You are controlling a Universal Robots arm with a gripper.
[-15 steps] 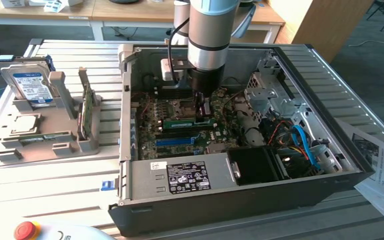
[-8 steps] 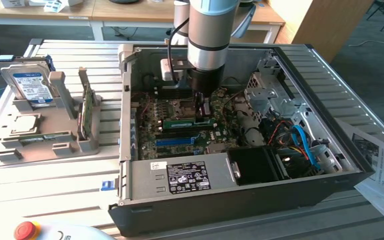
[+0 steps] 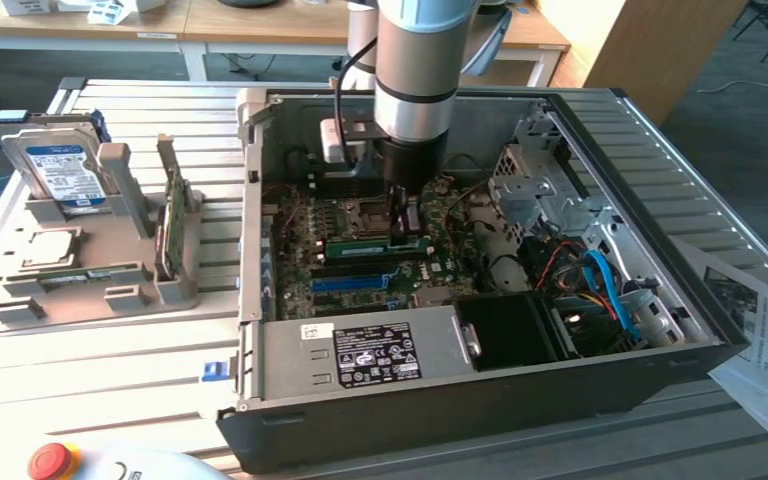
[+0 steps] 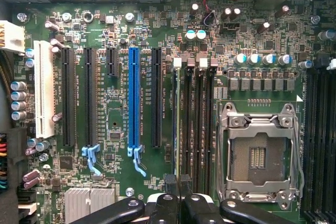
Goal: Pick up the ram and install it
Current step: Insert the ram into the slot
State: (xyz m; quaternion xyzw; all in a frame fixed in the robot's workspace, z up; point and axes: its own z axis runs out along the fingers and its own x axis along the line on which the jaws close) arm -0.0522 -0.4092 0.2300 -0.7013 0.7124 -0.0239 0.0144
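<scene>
The ram is a thin green stick standing on edge in a black motherboard slot inside the open computer case. In the wrist view the ram shows edge-on as a thin line in the memory slot nearest the blue slot. My gripper reaches straight down into the case at the end of the ram on the exterior view's right. The gripper is shut, its two black fingertips pressed together over that end of the ram's top edge.
Black slots and the empty CPU socket lie beside the ram. The power supply, drive cage and cables crowd the case. On the exterior view's left a grey holder carries a hard drive and a green card.
</scene>
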